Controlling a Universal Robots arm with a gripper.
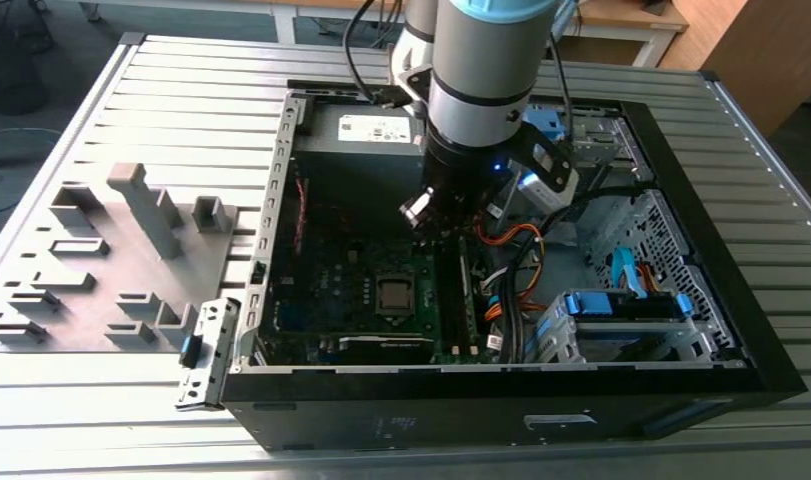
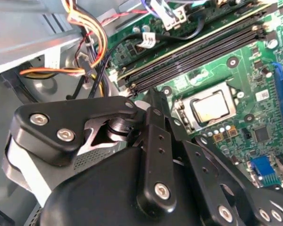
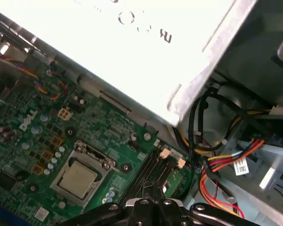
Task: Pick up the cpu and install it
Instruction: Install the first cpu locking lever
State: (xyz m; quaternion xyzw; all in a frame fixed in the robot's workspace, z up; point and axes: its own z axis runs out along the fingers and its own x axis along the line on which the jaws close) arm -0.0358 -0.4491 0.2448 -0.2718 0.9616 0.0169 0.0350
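In both wrist views the cpu (image 2: 210, 104) (image 3: 77, 179) lies flat in its square seat on the green board (image 3: 108, 127). Its shiny grey top faces up. A thin metal frame (image 2: 184, 110) sits around it. In the exterior view the cpu (image 1: 394, 293) is a small pale square deep inside the open computer case (image 1: 512, 412).

The fingers do not touch the cpu. In the exterior view the gripper (image 1: 436, 222) hangs above the board, a little toward the exterior view's right of the cpu and farther up the board. There is a clear gap between them. In the first wrist view the gripper (image 3: 153, 203) looks pressed together, with nothing held in it. In the second wrist view the gripper (image 2: 153, 101) is a dark bar beside the cpu's seat.

Long black slots (image 2: 198, 52) (image 3: 148, 172) run across the board next to the cpu, and the fingers are near them. Red, orange and yellow wires (image 1: 512, 240) (image 3: 226, 162) hang close to the arm. A grey box with a white label (image 1: 365, 128) sits at the far end of the case. The case lies on a ribbed metal desk (image 1: 178, 90). A grey tray (image 1: 112, 250) with small blocks stands on the desk at the exterior view's left.
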